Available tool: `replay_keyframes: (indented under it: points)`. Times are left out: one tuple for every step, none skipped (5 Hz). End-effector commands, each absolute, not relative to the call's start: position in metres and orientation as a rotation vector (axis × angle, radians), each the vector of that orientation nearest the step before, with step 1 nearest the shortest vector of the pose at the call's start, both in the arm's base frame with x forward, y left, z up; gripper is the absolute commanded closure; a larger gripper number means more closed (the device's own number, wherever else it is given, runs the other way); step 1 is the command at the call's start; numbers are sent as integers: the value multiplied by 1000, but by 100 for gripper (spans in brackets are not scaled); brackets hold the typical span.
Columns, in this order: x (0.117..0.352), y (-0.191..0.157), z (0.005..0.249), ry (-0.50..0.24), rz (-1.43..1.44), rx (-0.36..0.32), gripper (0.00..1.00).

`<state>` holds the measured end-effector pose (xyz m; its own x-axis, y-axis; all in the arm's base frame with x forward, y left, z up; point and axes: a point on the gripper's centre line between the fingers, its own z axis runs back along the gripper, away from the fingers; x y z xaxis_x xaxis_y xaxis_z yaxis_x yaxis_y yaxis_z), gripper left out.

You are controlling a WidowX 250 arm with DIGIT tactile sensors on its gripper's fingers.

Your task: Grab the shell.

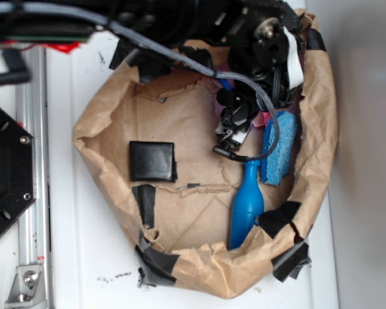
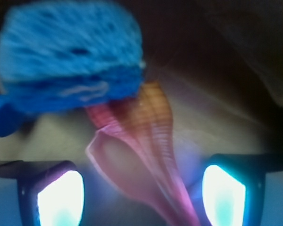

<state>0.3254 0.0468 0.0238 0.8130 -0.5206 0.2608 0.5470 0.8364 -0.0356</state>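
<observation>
Right now my end effector (image 2: 141, 188) is low inside the crumpled brown paper bag (image 1: 321, 122), near its upper right side. Wrist view: both fingertips (image 2: 61, 197) show at the bottom corners, glowing pale, wide apart. Nothing between them is clamped; end effector is spread open and empty.

Shell (image 2: 146, 155) lies straight ahead in the gap between the fingertips, on the paper floor. Tan-orange ribbed body, pale pink opening facing left, long pointed tail running down toward the bottom edge between the fingers. Neither fingertip touches it as far as I can see; picture is blurry.

Blue sponge (image 2: 70, 66) sits just behind the shell, overlapping its far end in the wrist view; cannot tell if they touch. In the exterior view the sponge (image 1: 280, 147) leans by the right wall of the bag, and my arm covers the shell there.

Blue bottle (image 1: 246, 203) lies on the bag floor below the sponge, neck pointing up toward my end effector. Black square piece (image 1: 152, 161) lies flat on the left part of the bag floor, well apart from me. Bag rim is patched with black tape (image 1: 156, 261). Bag sits on a white bench (image 1: 71, 257).
</observation>
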Motion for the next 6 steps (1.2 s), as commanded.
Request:
replay_keyframes:
  points:
    - [342,16,28,-284,-643,-25,100]
    - [334,10,38,-256,-663,5,100]
    - [317,-4,66,-256,-637,19,100]
    - [291,-33,107,-309,-644,-6,100]
    - [274,-55,132,-317,-637,1,100]
    - [268,-58,138,-309,-585,24,100]
